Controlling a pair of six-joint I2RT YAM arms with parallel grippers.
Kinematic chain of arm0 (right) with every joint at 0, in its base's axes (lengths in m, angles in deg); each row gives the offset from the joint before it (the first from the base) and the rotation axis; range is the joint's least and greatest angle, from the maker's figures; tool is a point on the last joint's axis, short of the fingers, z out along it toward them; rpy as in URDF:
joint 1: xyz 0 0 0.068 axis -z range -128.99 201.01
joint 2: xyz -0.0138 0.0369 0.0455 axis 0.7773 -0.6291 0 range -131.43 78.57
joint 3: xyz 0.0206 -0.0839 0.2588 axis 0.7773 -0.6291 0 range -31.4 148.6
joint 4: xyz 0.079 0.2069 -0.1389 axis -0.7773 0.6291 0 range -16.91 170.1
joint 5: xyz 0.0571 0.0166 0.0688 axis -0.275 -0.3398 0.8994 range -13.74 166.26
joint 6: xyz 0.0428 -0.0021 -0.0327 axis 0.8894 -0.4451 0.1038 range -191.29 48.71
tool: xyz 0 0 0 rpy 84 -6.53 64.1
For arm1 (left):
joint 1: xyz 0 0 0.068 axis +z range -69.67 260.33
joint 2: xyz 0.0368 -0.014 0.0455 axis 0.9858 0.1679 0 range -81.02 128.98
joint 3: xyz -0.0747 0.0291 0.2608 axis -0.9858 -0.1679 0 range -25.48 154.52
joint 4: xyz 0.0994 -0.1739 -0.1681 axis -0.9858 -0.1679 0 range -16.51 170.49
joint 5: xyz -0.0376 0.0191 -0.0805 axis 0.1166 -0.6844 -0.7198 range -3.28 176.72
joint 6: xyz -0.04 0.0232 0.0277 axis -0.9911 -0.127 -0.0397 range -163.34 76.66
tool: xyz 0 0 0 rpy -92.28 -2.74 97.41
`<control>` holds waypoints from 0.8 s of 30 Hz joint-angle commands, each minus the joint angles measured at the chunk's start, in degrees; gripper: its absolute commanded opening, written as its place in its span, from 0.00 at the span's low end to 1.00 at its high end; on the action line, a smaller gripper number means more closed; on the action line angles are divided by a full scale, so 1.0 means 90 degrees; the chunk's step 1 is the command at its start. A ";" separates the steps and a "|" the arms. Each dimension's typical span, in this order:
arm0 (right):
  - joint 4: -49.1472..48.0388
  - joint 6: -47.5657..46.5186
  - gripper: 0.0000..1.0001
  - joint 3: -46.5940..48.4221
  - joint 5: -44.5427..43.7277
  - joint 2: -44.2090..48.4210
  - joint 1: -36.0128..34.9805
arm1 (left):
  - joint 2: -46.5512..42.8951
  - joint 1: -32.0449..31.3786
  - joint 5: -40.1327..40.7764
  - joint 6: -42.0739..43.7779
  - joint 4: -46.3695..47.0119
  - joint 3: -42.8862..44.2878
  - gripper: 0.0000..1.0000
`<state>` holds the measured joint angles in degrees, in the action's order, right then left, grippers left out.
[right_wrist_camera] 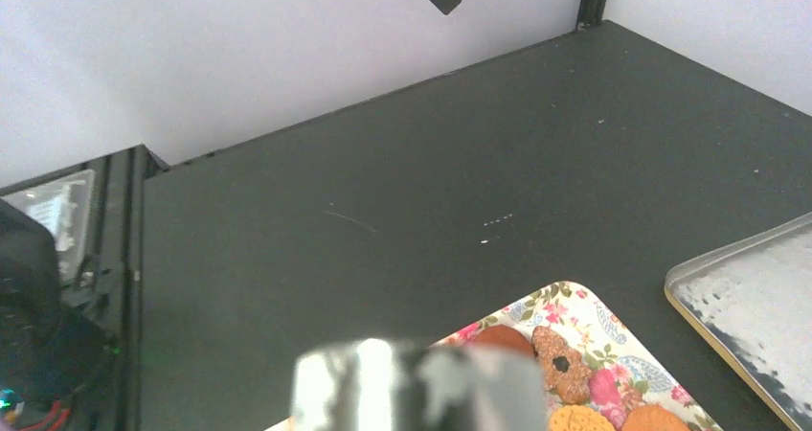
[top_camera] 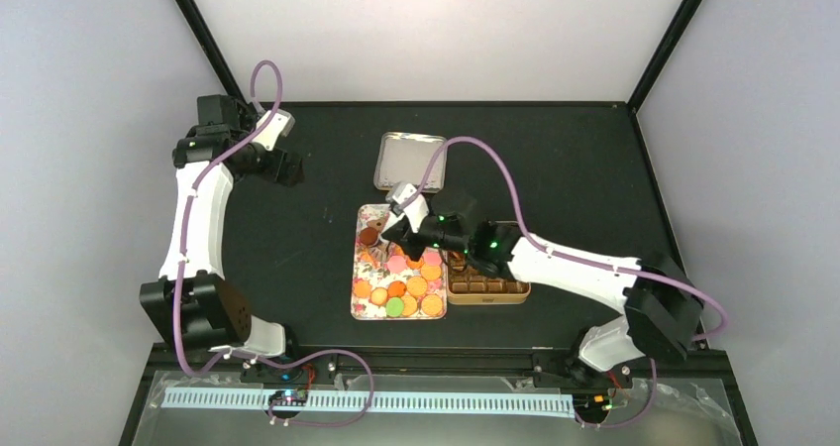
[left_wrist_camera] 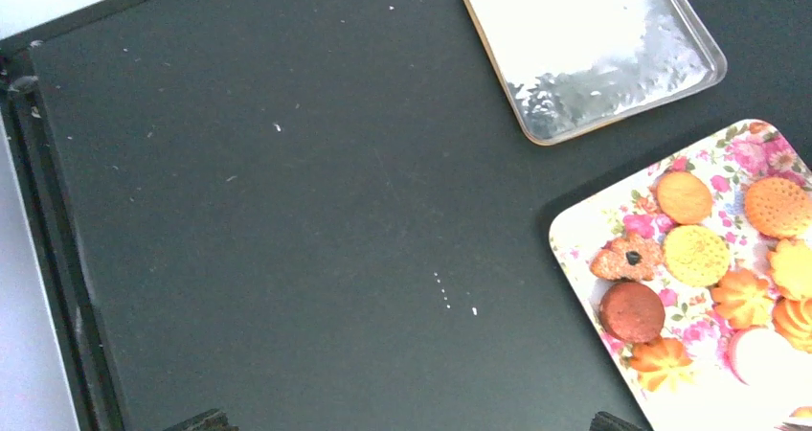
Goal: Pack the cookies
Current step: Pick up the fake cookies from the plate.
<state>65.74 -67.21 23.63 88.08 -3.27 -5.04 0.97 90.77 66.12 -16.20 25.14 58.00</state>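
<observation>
The cookies (top_camera: 417,285), mostly round and orange with pink, green and dark brown ones, lie on a floral tray (top_camera: 371,213). They also show in the left wrist view (left_wrist_camera: 696,255) and the right wrist view (right_wrist_camera: 563,364). My right gripper (top_camera: 388,228) hovers over the tray's far end beside a dark brown cookie (top_camera: 368,236). Its blurred fingers (right_wrist_camera: 345,393) stand close together, and blur hides whether anything is between them. My left gripper (top_camera: 289,171) is open and empty over bare table at the far left, well away from the tray (left_wrist_camera: 575,225).
A brown tin with compartments (top_camera: 487,287) sits to the right of the tray, partly under my right arm. A shiny silver lid (top_camera: 411,161) lies behind the tray, also seen in the left wrist view (left_wrist_camera: 589,48) and the right wrist view (right_wrist_camera: 756,306).
</observation>
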 commanded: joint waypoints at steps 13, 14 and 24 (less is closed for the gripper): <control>-0.1352 -0.0553 0.22 0.0544 -0.1545 -0.1221 -0.0632 | -0.0371 0.0039 -0.0292 -0.0085 0.0349 -0.0621 0.99; -0.1372 -0.0546 0.23 0.0548 -0.1578 -0.1259 -0.0632 | -0.0374 0.0040 -0.0311 -0.0080 0.0353 -0.0623 0.99; -0.1429 -0.0579 0.24 0.0546 -0.1746 -0.1465 -0.0724 | -0.0393 0.0032 -0.0394 -0.0046 0.0379 -0.0662 0.99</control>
<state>57.17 -71.39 26.86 74.50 -15.40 -10.70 -1.23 90.77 63.87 -16.44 27.46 51.99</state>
